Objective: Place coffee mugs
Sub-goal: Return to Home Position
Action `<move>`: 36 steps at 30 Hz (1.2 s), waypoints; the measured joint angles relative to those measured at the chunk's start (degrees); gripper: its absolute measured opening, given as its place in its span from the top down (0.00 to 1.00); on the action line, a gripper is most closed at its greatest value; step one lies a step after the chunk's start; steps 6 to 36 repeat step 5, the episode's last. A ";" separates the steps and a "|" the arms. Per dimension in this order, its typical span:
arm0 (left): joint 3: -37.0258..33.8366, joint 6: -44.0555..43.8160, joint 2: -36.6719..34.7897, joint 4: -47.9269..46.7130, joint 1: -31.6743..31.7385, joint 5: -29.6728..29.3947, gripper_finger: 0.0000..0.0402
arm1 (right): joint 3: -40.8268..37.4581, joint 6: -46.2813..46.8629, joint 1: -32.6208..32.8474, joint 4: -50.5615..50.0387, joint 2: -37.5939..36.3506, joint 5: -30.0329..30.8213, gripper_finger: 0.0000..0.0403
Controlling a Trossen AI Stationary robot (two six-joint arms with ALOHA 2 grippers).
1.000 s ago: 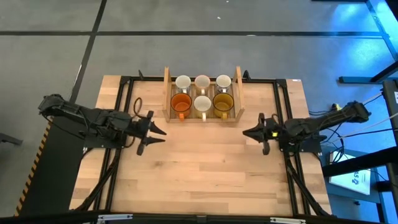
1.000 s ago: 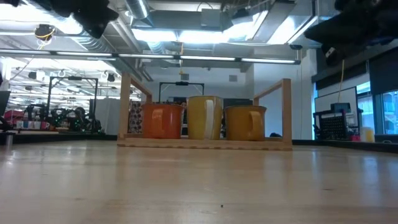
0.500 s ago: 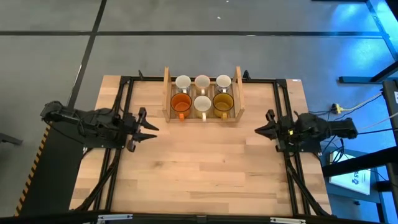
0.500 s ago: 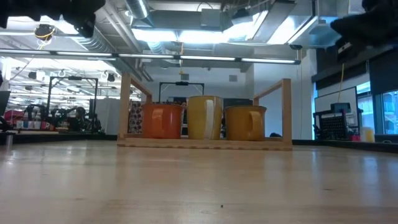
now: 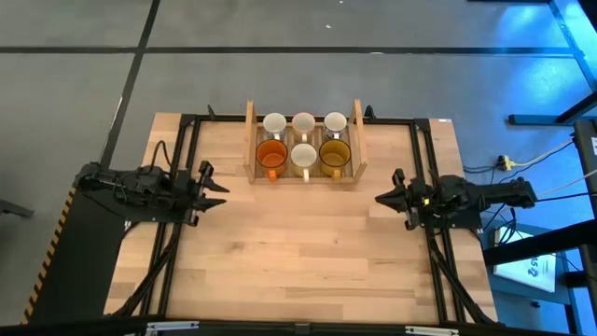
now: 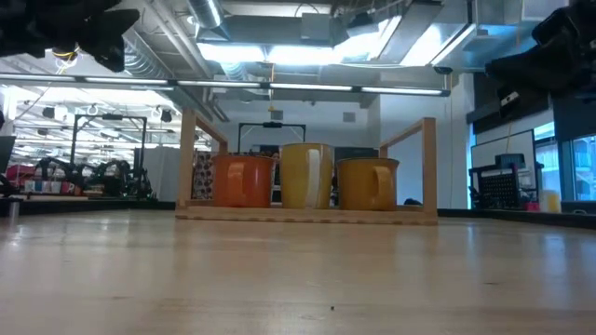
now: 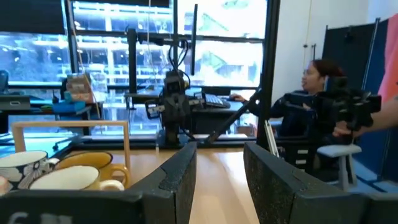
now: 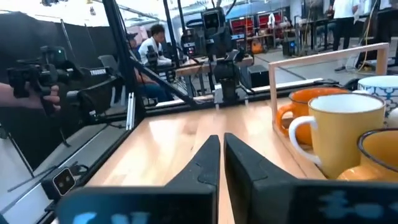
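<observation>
left gripper (image 5: 215, 187): fingers spread, nothing held, over the left edge of the table (image 5: 298, 261). right gripper (image 5: 382, 198): fingers pressed almost together, empty, at the right edge. both are pointed inward, well apart from the mugs (image 5: 303, 154). all 6 mugs are seen upright in the tray (image 5: 357, 140) at the far side, in 2 rows of 3. judged step: return to home, placing done. next move: arms to be folded back, clear of the tray.

Grey floor (image 5: 75, 93), ceiling lights (image 6: 279, 54), windows (image 7: 106, 56)
</observation>
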 joint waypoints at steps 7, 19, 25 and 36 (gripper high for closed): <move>-1.98 0.16 -2.25 -0.82 0.00 -0.05 0.68 | 0.00 1.57 0.02 -1.42 0.04 -0.04 0.98; -1.98 0.16 -2.25 -0.82 0.00 -0.05 0.68 | 0.00 1.57 0.02 -1.42 0.04 -0.04 0.98; -1.98 0.16 -2.25 -0.82 0.00 -0.05 0.68 | 0.00 1.57 0.02 -1.42 0.04 -0.04 0.98; -1.98 0.16 -2.25 -0.82 0.00 -0.05 0.68 | 0.00 1.57 0.02 -1.42 0.04 -0.04 0.98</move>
